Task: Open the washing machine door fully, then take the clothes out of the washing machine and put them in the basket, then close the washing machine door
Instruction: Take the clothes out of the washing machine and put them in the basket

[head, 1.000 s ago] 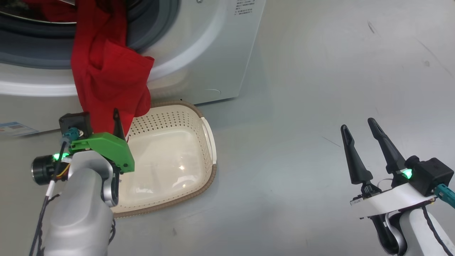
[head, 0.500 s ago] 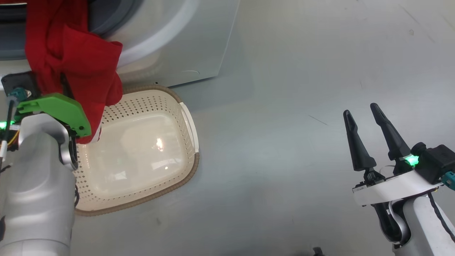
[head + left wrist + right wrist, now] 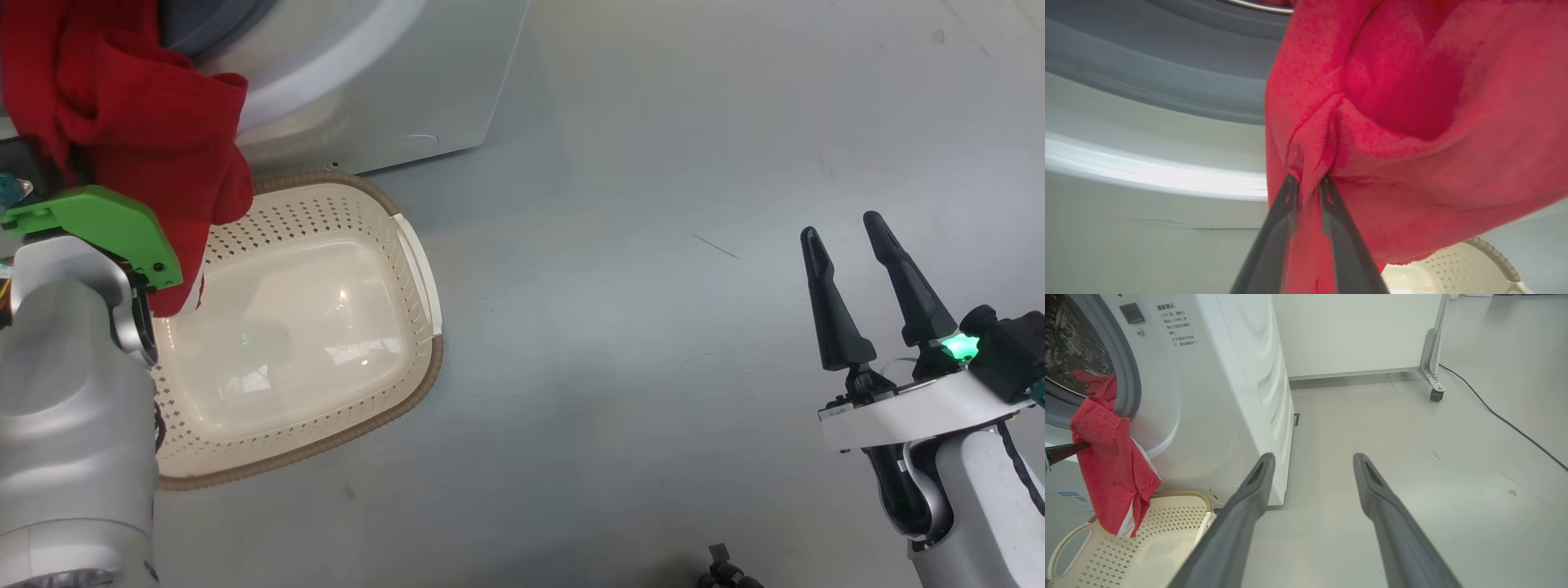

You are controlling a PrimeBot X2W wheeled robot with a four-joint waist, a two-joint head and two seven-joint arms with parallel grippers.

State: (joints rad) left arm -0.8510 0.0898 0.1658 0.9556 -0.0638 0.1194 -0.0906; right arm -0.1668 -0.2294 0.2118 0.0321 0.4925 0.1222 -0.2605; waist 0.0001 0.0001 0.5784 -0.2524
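Clothes (image 3: 139, 122) hang over the basket (image 3: 430, 327) beside the washing machine (image 3: 392, 82); open floor (image 3: 653, 367) spreads rightward.

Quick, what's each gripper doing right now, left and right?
Left gripper: closed on a fold of the red clothes.
Right gripper: open, holding nothing.

Clothes (image 3: 1392, 122) hang out of the washing machine (image 3: 392, 98) opening, directly ahead of the left hand (image 3: 1308, 181), one fold caught between its fingertips. Basket (image 3: 416, 269) sits on the floor (image 3: 653, 327) below and right of the left hand, close against the machine's front, under the clothes' lower edge. Right hand (image 3: 841, 225) is well apart over the floor; machine and basket lie ahead-left of it.
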